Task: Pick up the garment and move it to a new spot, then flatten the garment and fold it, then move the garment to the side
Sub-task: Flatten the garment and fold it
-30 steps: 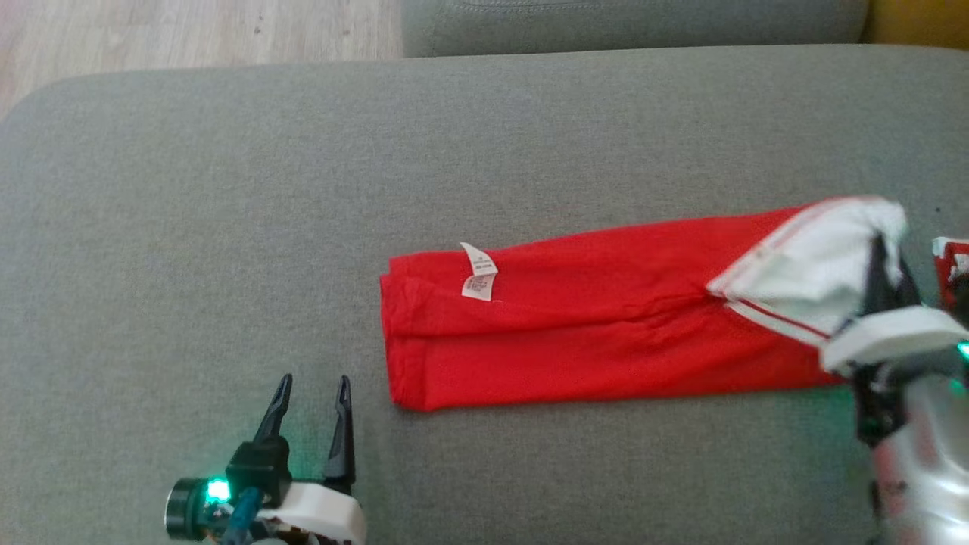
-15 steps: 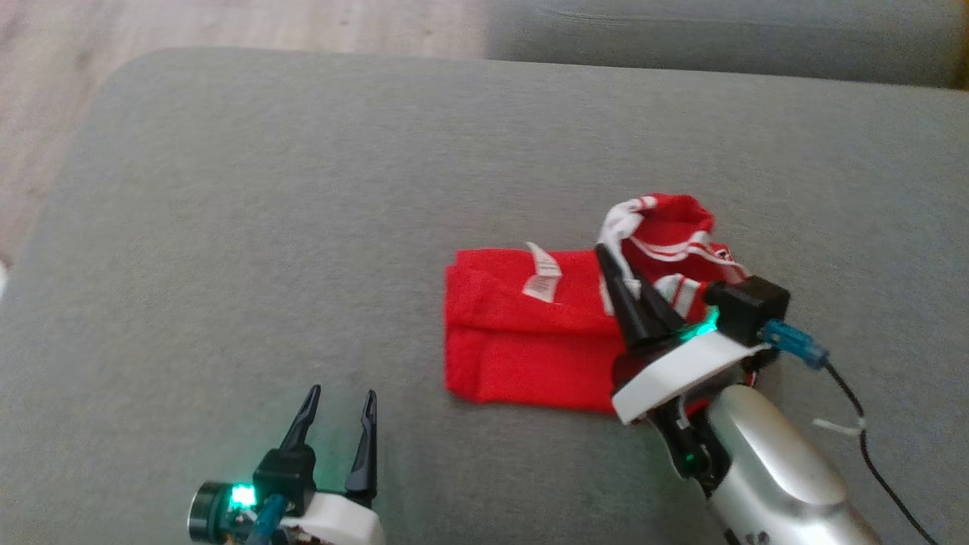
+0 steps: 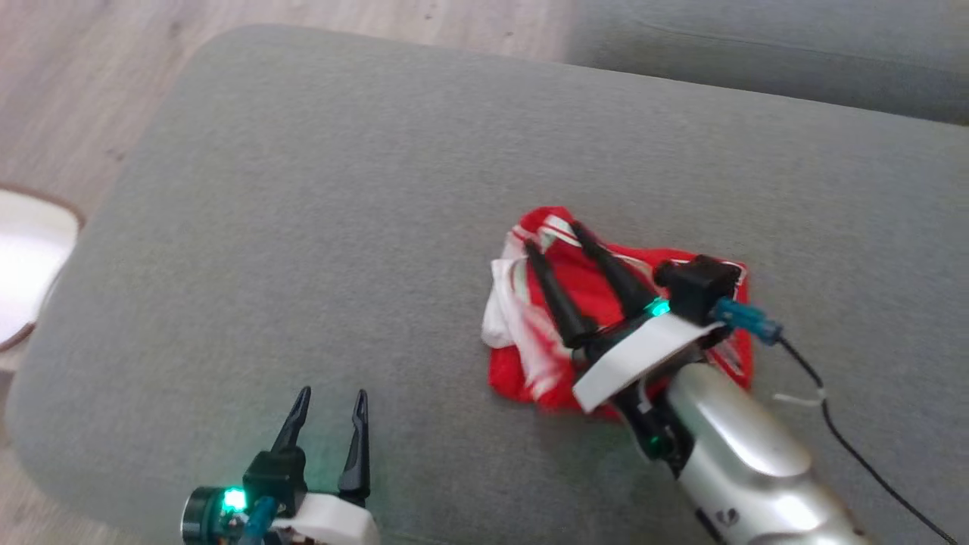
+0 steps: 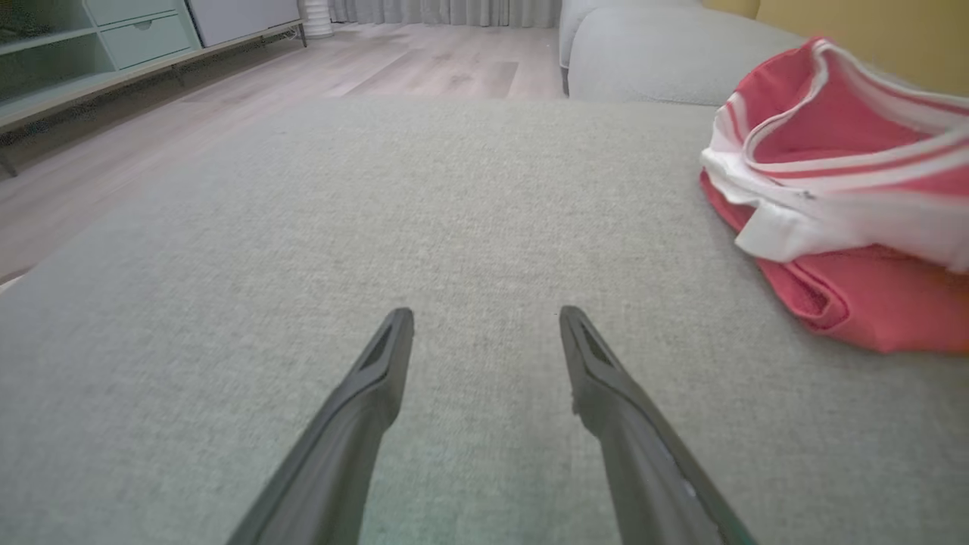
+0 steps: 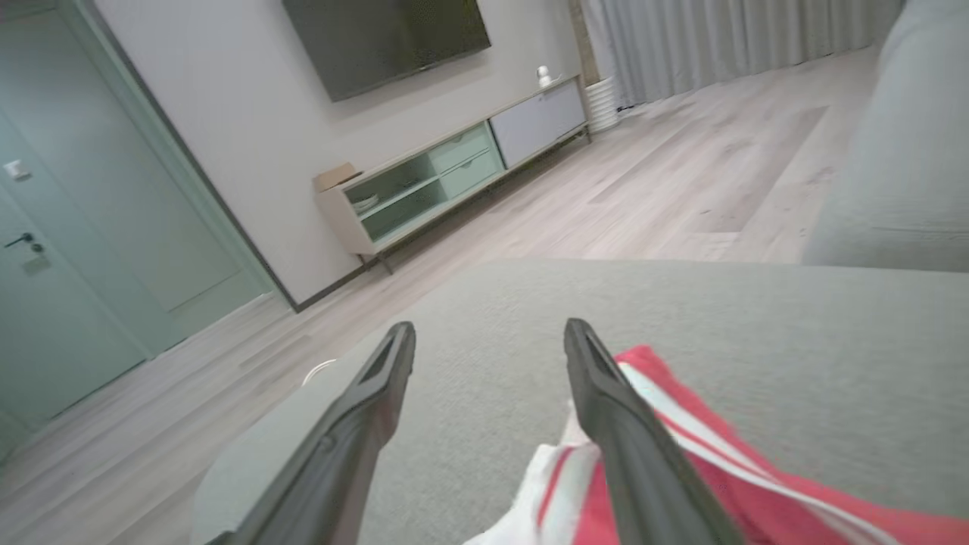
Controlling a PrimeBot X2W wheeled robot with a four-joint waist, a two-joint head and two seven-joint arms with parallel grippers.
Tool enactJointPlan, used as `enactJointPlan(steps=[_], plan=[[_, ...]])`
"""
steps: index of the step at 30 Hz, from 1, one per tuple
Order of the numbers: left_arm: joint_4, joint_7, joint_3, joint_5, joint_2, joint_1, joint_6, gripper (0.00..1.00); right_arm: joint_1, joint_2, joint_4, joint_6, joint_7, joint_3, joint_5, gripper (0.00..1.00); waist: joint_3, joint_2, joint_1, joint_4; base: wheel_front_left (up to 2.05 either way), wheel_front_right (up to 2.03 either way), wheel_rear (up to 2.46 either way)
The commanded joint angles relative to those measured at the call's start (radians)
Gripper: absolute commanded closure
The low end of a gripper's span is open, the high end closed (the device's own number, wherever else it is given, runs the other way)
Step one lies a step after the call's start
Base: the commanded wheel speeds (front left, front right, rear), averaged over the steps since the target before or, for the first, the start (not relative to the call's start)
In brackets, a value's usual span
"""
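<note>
Red garment point(image 3: 518, 363) w/ white stripes, loosely folded over on grey cushion point(image 3: 303, 189), right of centre, nearer front edge. R gripper point(image 3: 553, 236) over it, fingers spread wide, gripping nothing; contact unclear. L gripper point(image 3: 331, 393) by front edge, well apart from garment, wide open, empty.

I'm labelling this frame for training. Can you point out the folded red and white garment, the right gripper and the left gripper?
Folded red and white garment point(image 3: 515, 375): head view, on its red lower-left edge.
Right gripper point(image 3: 553, 236): head view, midway between its fingertips.
Left gripper point(image 3: 331, 393): head view, midway between its fingertips.
</note>
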Motion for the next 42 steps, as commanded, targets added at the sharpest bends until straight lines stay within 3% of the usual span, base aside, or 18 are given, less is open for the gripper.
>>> enactJointPlan(steps=[1,12,20,33,36,42], plan=[[-0.037,-0.01,0.038,-0.002,0.002,-0.026,0.003,0.0,-0.024,0.006,-0.033,-0.001,-0.014,-0.013,-0.019,0.0,-0.007,-0.0001,0.0,-0.032,0.0,0.0,0.0],[-0.069,-0.01,0.084,0.03,0.002,-0.064,0.003,0.0,0.13,0.002,-0.091,-0.001,-0.017,-0.411,-0.294,0.0,-0.032,-0.0001,0.0,-0.164,0.0,0.0,0.0],[-0.09,-0.01,0.125,0.053,0.003,0.005,0.003,0.0,0.272,0.02,-0.089,-0.001,-0.017,-0.553,-0.414,0.0,-0.079,-0.0001,0.0,-0.224,0.0,0.0,0.0],[-0.108,-0.01,0.128,0.061,0.002,0.055,-0.009,0.0,0.329,0.022,-0.103,-0.001,-0.017,-0.541,-0.393,0.0,-0.09,-0.0001,0.0,-0.244,0.0,0.0,0.0],[-0.104,-0.01,0.11,0.057,0.002,0.043,-0.013,0.0,0.311,0.022,-0.127,-0.001,-0.017,-0.455,-0.377,0.0,-0.08,-0.0001,0.0,-0.228,0.0,0.0,0.0],[-0.089,-0.01,0.081,0.033,0.002,0.037,-0.013,0.0,0.229,0.022,-0.114,-0.001,-0.008,-0.186,-0.344,0.0,-0.057,-0.0001,0.0,-0.179,0.0,0.0,0.0]])
